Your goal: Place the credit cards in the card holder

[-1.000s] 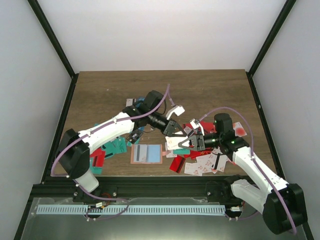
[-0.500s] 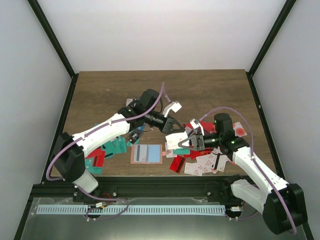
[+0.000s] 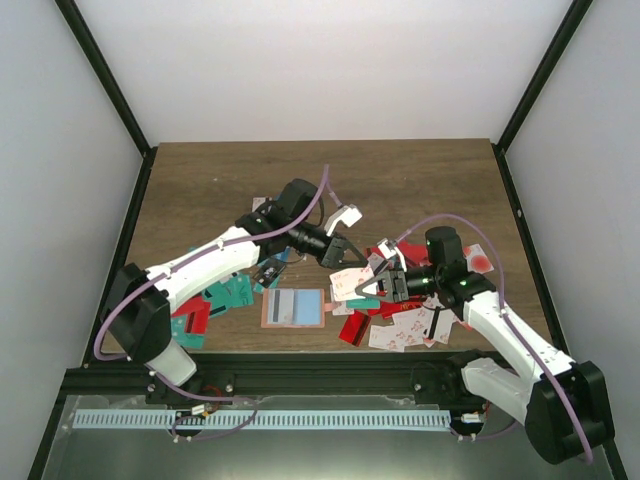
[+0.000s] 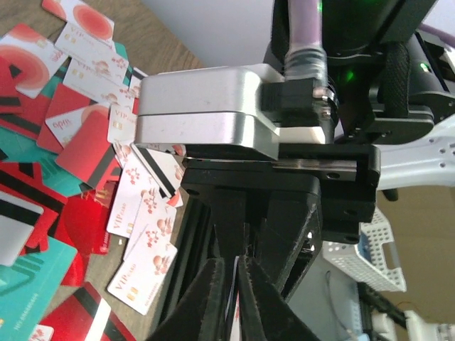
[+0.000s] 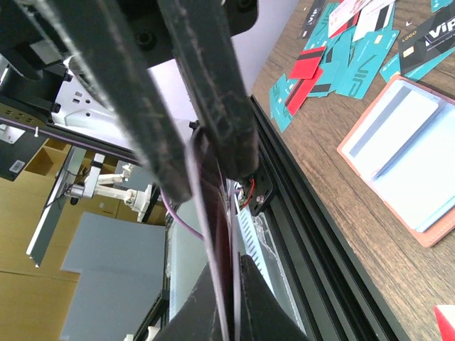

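— Where does your card holder sit?

— Your card holder (image 3: 294,308) lies open and flat on the table (image 3: 220,180), near the front edge. There are teal cards (image 3: 232,292) to its left and a red-and-white heap of credit cards (image 3: 400,325) to its right. A striped card rests inside it.

— And your claws?

— Your right gripper (image 3: 370,287) pinches a white card (image 3: 350,283) above the heap, just right of the holder. Your left gripper (image 3: 340,257) meets it from above, its fingers narrowed to a slit on the same card's edge.

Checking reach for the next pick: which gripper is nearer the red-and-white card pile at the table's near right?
Right. The right gripper is at the card pile's far-left edge; the left gripper sits farther back and left.
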{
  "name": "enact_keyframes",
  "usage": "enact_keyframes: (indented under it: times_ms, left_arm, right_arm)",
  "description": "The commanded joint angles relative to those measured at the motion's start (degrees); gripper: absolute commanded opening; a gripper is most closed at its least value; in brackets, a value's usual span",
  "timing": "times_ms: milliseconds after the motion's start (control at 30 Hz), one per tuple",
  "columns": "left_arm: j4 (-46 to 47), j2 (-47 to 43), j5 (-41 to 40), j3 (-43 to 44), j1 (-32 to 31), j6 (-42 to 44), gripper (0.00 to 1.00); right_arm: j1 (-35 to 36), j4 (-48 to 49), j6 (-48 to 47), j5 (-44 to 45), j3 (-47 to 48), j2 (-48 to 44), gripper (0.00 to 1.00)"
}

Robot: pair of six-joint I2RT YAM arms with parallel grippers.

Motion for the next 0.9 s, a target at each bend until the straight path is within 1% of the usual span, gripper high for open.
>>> enact_keyframes:
  times_ms: [0,100,200,267,333,400,500,567,667,733,800,867]
  left_arm:
    - [-0.75,1.09,5.07,-0.24,-0.73,1.60,0.05]
    - [-0.58,0.95,3.98,-0.24,-0.69,1.53,0.04]
    - [-0.68,0.89,-0.21,0.21,-0.48,0.64,0.04]
    - [-0.44,1.03,-3.11,0.60,-0.22,-0.60,0.04]
    - [0.83,1.24,-4.38,0.72,0.27,-1.82,0.04]
    - [2.47,1.93,-4.56,0.80,0.67,-2.78,0.04]
    - [4.79,4.17,-4.43,0.81,0.70,-2.71,0.04]
    - [6.53,6.39,-3.86,0.69,0.72,-2.53,0.04]
    - [9.93,10.17,-2.64,0.67,0.69,-2.89,0.04]
    - [11.19,12.77,-2.62,1.20,0.74,-2.78,0.04]
    - [11.67,15.19,-3.37,2.13,0.77,-2.65,0.04]
    - [12.18,17.57,-4.35,3.39,0.86,-2.77,0.04]
  right_arm:
    - [0.28,0.70,-0.35,1.11,3.06,0.33,0.01]
    - [0.21,0.74,-0.08,1.63,3.00,0.33,0.01]
    - [0.22,-1.19,0.21,5.13,3.22,0.40,0.01]
    - [0.25,-3.80,0.16,9.42,3.37,0.54,0.04]
    - [0.25,-6.09,0.41,13.53,2.93,0.63,0.07]
    - [0.21,-6.97,1.43,17.09,1.93,0.39,0.08]
    - [0.21,-6.20,3.81,21.57,-0.40,-0.26,0.16]
    - [0.22,-5.70,4.95,24.34,-1.53,-0.16,0.18]
    - [0.21,-5.33,7.02,29.12,-2.52,0.64,0.27]
    - [0.24,-5.70,8.22,32.51,-2.90,1.48,0.36]
    - [0.27,-5.73,9.14,34.68,-3.28,2.25,0.48]
    - [0.18,-6.98,9.65,37.41,-3.44,3.04,0.54]
